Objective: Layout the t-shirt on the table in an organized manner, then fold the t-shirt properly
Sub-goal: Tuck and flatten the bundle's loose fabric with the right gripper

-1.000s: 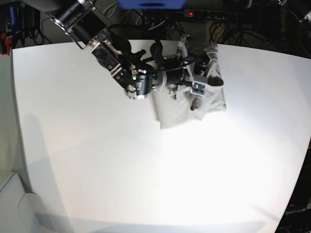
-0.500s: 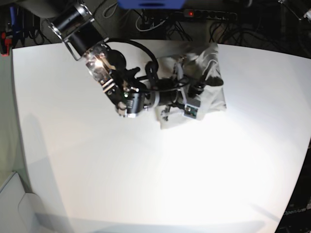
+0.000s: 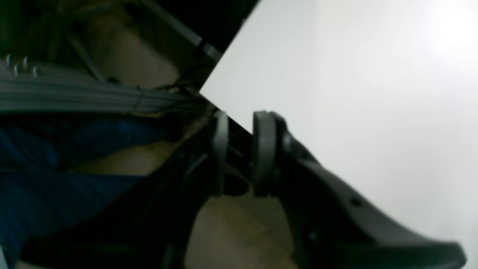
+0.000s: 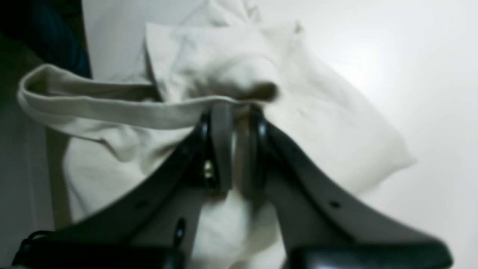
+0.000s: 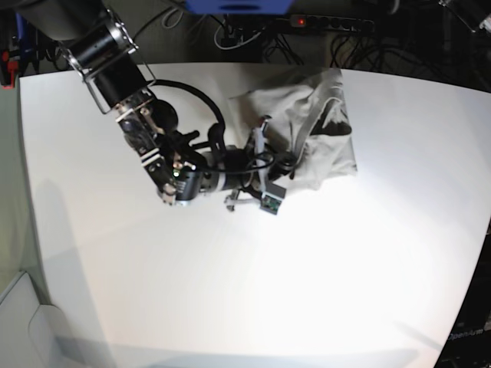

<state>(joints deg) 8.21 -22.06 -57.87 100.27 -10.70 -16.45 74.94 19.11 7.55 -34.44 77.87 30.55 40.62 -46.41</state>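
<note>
The t-shirt (image 5: 311, 126) lies bunched in a rumpled heap near the far edge of the desk (image 5: 230, 291), part of it draped toward that edge, so the work in hand is the laying-out and the folding has not begun. The right gripper (image 4: 234, 149) has its fingers (image 4: 221, 145) nearly together on a ribbed hem or collar band of the cloth, which stretches off in a taut strip to one side in the right wrist view; in the base view that arm reaches low across the desk with its wrist at the near edge of the heap. The left gripper (image 3: 241, 153) shows only in its own wrist view, hanging past the desk's edge with a narrow gap between its fingers (image 3: 263, 149) and, as far as the blurred picture allows, nothing in them. The next move probably calls for the pinched edge to be drawn out toward the open middle of the desk, with the left arm brought in to take a second corner so the cloth can be spread flat.
</note>
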